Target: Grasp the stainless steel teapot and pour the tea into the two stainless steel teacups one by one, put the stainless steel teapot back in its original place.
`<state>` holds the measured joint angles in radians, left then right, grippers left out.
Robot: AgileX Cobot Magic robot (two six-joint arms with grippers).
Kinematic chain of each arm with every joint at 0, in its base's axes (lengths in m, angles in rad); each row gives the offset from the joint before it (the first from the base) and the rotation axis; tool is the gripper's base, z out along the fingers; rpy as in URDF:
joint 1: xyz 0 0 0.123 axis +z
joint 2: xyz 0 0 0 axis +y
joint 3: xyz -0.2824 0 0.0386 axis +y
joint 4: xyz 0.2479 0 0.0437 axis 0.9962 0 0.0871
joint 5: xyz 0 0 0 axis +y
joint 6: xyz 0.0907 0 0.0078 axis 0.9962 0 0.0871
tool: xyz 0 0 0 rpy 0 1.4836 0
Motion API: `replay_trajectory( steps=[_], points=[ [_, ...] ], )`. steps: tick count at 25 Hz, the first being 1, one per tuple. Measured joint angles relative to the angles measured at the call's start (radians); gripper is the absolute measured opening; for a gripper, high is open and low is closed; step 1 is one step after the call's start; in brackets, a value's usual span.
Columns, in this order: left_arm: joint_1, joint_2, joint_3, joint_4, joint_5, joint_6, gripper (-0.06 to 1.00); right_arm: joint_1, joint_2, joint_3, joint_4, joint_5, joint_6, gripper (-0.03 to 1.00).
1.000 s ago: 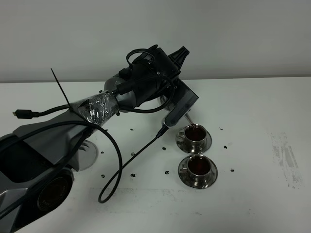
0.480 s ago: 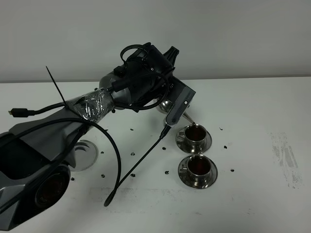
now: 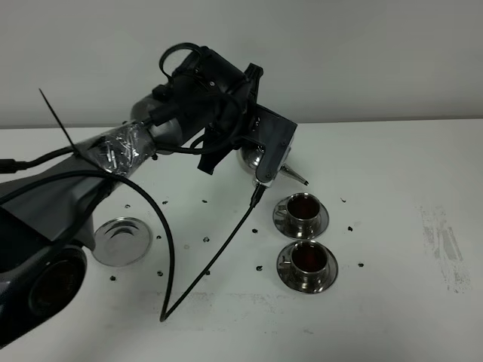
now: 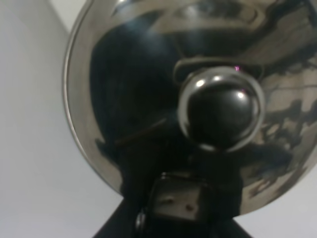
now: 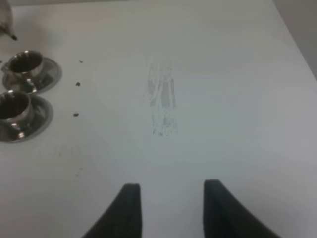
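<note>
Since the earlier frame, the black left arm (image 3: 113, 162) has mainly turned in place above the white table (image 3: 392, 226), tipping the shiny squat stainless steel teapot (image 3: 253, 160) back out of the pour; its thin spout tip (image 3: 302, 182) no longer hangs over the rear cup but sits clear of it, above and just behind.

Largest item: the white table, scuffed near its right edge and dotted with small dark specks around the cups.

Left arm: wrapped in clear film, with a loose black cable (image 3: 211, 256) trailing to the table's front.

Teapot: held aloft over the rear centre of the table. In the left wrist view its mirrored lid (image 4: 124, 99) and round knob (image 4: 220, 106) fill the frame. The left gripper (image 3: 256, 154) is hidden by its camera housing in the high view; its pincer is clamped together on the teapot.

Round steel disc (image 3: 121, 240): rests on the table toward the left edge.

Two small stainless steel teacups on round saucers: rear cup (image 3: 302, 212) and front cup (image 3: 307, 264) stand just beside each other right of centre, both holding dark tea.

Right gripper (image 5: 168, 206): hovers over bare table near the right edge, holding nothing, with its dark finger (image 5: 126, 208) standing a little apart from its mate at the tips.
</note>
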<state>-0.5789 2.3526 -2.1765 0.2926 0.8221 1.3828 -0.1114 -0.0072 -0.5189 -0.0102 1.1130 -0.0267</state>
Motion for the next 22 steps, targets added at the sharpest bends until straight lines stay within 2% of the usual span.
replay_trajectory(
  steps=[5,9,11,15,18,22],
  points=[
    [0.033,-0.135,0.191,-0.041,-0.046,-0.001,0.21,0.0,0.0,0.0,0.0,0.0,0.0,0.29],
    [0.058,-0.245,0.355,-0.153,-0.047,-0.034,0.21,0.0,0.0,0.0,0.0,0.0,0.0,0.29],
    [0.072,-0.28,0.411,-0.253,-0.046,-0.074,0.21,0.0,0.0,0.0,0.0,0.0,0.0,0.29],
    [0.105,-0.301,0.47,-0.402,-0.039,-0.237,0.21,0.0,0.0,0.0,0.0,0.0,0.0,0.29],
    [0.135,-0.301,0.525,-0.469,-0.058,-0.339,0.21,0.0,0.0,0.0,0.0,0.0,0.0,0.29],
    [0.157,-0.303,0.61,-0.52,-0.105,-0.378,0.21,0.0,0.0,0.0,0.0,0.0,0.0,0.29]
  ],
)
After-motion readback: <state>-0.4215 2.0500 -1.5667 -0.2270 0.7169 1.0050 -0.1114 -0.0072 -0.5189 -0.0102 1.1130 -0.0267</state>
